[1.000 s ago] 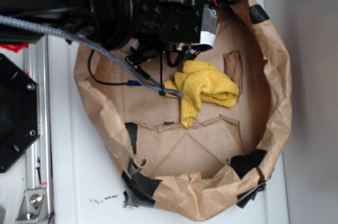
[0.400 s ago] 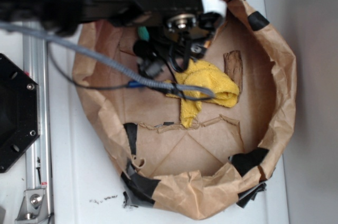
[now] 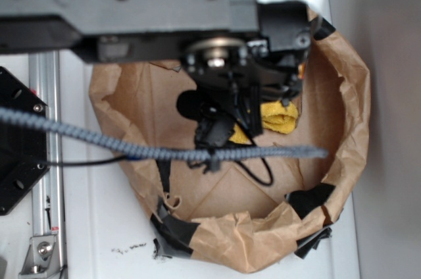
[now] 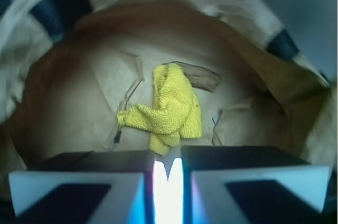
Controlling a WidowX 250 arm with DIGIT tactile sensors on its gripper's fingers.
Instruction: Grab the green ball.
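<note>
No legible writing on gripper [image 4: 168,174], yellow cloth [image 4: 171,110].

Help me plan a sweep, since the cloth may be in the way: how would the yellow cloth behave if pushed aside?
The yellow cloth lies crumpled in loose folds, so it is probably floppy and would bunch up rather than move as one piece. Its looped, towel-like surface would likely drag on the paper bag's floor, not slide freely. It looks light and unlikely to roll.

The big black robot arm [image 3: 164,2] is blurry, cut off at top & left, and hides most of the yellow fuzzy cloth [image 3: 279,114]. Wrist view: black gripper [image 4: 168,168] cut off at bottom. Small green ball can't be seen.
</note>
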